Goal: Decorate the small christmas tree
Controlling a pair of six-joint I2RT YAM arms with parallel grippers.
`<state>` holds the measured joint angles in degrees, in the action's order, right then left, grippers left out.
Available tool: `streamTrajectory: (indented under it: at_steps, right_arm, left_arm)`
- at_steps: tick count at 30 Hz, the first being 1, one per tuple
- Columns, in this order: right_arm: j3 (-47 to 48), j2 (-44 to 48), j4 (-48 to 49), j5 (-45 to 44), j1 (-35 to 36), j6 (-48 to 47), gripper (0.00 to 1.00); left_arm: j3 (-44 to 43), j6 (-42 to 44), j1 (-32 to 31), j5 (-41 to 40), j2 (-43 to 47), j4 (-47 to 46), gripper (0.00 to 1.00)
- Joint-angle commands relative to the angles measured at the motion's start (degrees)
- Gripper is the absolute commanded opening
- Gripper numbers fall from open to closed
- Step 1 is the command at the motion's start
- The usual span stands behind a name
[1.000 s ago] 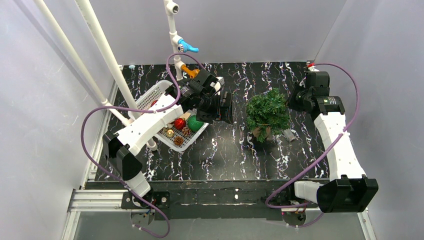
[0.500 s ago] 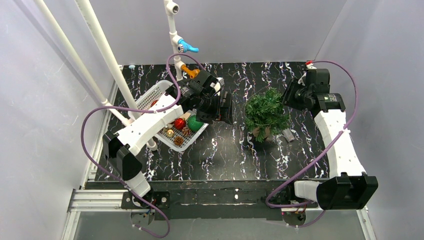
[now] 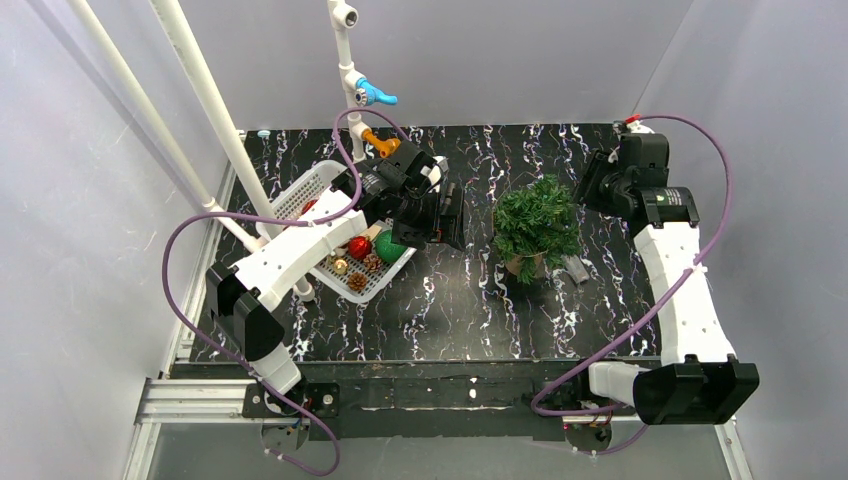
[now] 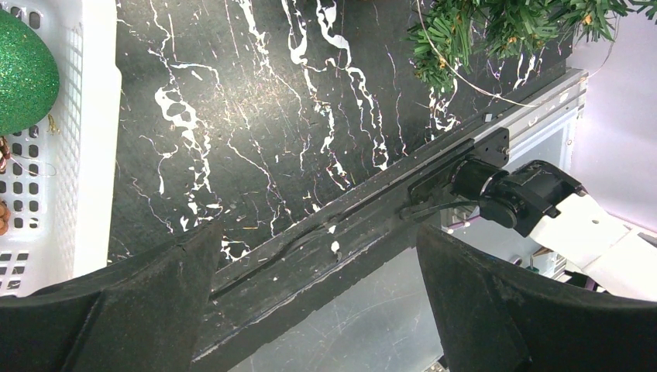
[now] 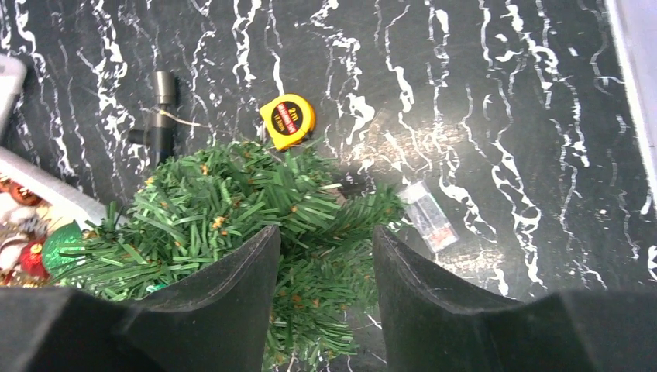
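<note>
The small christmas tree [image 3: 537,225] stands upright right of centre on the black marbled table; its green branches [image 5: 232,201] fill the lower left of the right wrist view. My right gripper [image 3: 588,190] hovers at the tree's far right side, open, with branches showing between its black fingers [image 5: 232,294] and nothing gripped. My left gripper [image 3: 447,215] hangs wide open and empty between the basket and the tree [image 4: 503,23]. The white basket [image 3: 322,183] holds a red ball [image 3: 359,247], a shiny green ball [image 3: 390,247] [image 4: 23,70] and pine cones.
A yellow tape measure [image 5: 288,120], a grey pipe fitting [image 5: 161,108] [image 3: 578,268] and a small clear plastic box [image 5: 430,215] lie on the table around the tree. White pipes [image 3: 215,110] slant up at the left, beside the basket.
My right gripper has opened from shut and drawn back a little from the tree towards the far right. The left arm has not moved.
</note>
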<state>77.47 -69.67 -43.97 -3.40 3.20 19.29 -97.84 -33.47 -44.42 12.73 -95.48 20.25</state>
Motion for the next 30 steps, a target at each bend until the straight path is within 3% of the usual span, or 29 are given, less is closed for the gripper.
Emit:
streamTrajectory:
  at_steps: [1, 8, 10, 21, 30]
  right_arm:
    - [2.9, 2.8, -0.4, -5.0, -1.1, -1.3, 0.56]
    - [2.9, 4.9, -1.0, -7.2, -2.7, -2.5, 0.57]
    - [2.4, 6.2, -1.1, -8.1, -2.7, -2.3, 0.63]
    - [-4.0, 14.4, -0.1, -11.0, -2.7, -2.0, 0.64]
    - [-17.4, 21.6, -1.0, -12.1, -2.7, 3.2, 0.63]
  left_arm:
    - [1.1, 0.5, -0.1, 0.8, 2.2, 4.4, 0.98]
    - [1.6, 0.8, -0.1, 0.5, 2.8, 4.8, 0.98]
    - [1.8, 1.0, -0.1, 0.3, 3.1, 5.0, 0.98]
    - [2.5, 1.2, -0.1, 0.3, 3.0, 5.6, 0.98]
    - [2.8, 2.5, -0.1, 1.1, 2.7, 6.0, 0.98]
